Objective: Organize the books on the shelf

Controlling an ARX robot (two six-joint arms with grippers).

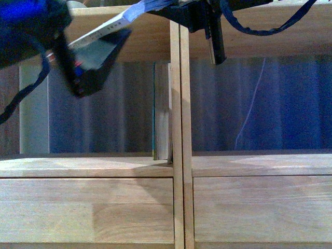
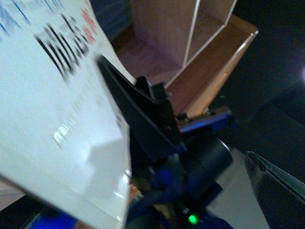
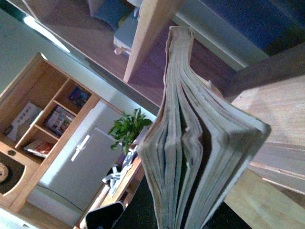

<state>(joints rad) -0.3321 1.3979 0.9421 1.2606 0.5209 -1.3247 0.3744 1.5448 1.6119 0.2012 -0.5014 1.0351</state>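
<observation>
Thin paperback (image 1: 111,23), spine uppermost and tilted, aloft before the top plank of the shelf (image 1: 78,167), between left gripper (image 1: 80,83) and right gripper (image 1: 215,52), grip of either pair of jaws not discernible; teal book (image 1: 155,114) upright in left compartment, against central divider (image 1: 181,129).

- the paperback (image 2: 57,95) runs off the left wrist view's edges; its dark and red print is too blurred to read;
- the left claw (image 1: 85,62) is smeared in the front view;
- the right claw (image 1: 217,49) is cut off by the top edge; its jaws cannot be made out;
- the teal book (image 3: 200,143) shows only page edges.
</observation>
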